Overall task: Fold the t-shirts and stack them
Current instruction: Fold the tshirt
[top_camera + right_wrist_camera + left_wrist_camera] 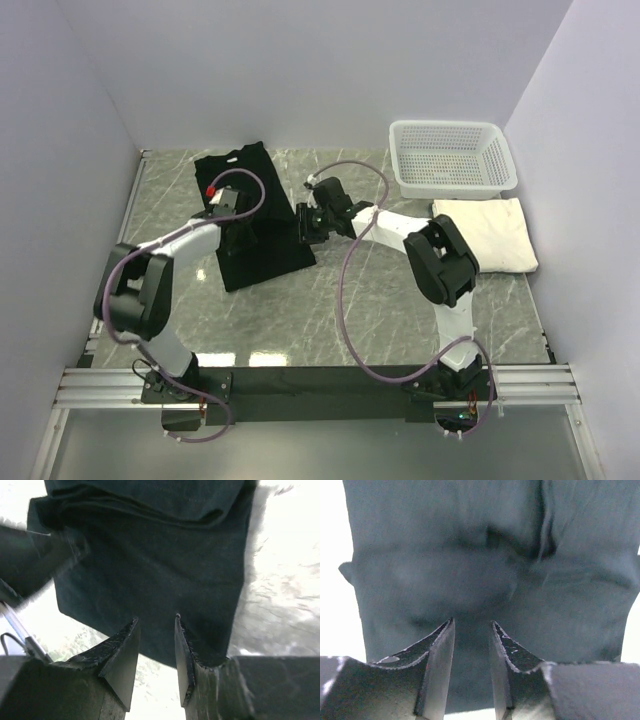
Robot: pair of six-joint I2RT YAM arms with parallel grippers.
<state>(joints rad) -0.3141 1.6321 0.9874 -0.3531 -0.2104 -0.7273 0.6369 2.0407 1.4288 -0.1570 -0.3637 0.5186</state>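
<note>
Black tee (262, 255) lay left of centre on the table (380, 300), narrowed to a long strip with its collar at the far end. The white tee (485, 235) sat folded at the right, by the basket (452, 186). The left gripper (228, 205) hung over the strip's middle and the right gripper (308, 225) at its right edge. Each had its fingers slightly apart, with nothing between. The crosswise fold seemed in hand; the next move called for both to pinch one end and carry it over.

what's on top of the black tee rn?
Only the two grippers: left gripper over the middle of the black tee, right gripper at its right edge. Cloth directly beneath them is visible, but contact is unclear.
</note>
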